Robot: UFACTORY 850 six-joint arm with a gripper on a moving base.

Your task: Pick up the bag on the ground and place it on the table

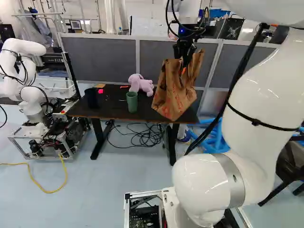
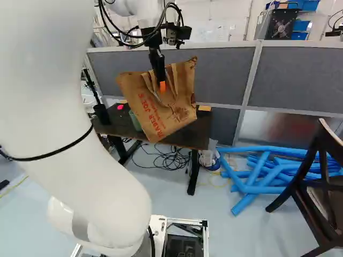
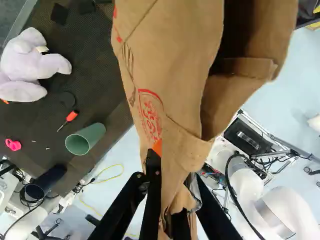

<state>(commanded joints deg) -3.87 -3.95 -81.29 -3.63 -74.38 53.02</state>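
My gripper (image 1: 183, 65) is shut on the upper part of the brown paper bag (image 1: 174, 92), which hangs tilted from it. In the right base view an orange pad shows against the creased paper of the bag (image 2: 155, 110). The wrist view has the gripper (image 3: 172, 197) pinching the folded paper, with the bag (image 3: 172, 75) spreading ahead of the fingers, its mouth partly open. In both base views the bag covers part of the dark table (image 1: 111, 108), near its right end. Whether its bottom touches the table I cannot tell.
A purple plush toy (image 1: 141, 84), a green cup (image 1: 131, 101) and a dark cup (image 1: 91, 97) stand on the table. Grey partitions (image 2: 305, 77) rise behind. Blue tubes (image 2: 257, 174) and a dark chair (image 2: 316, 187) are to the right; another robot (image 1: 28, 85) stands left.
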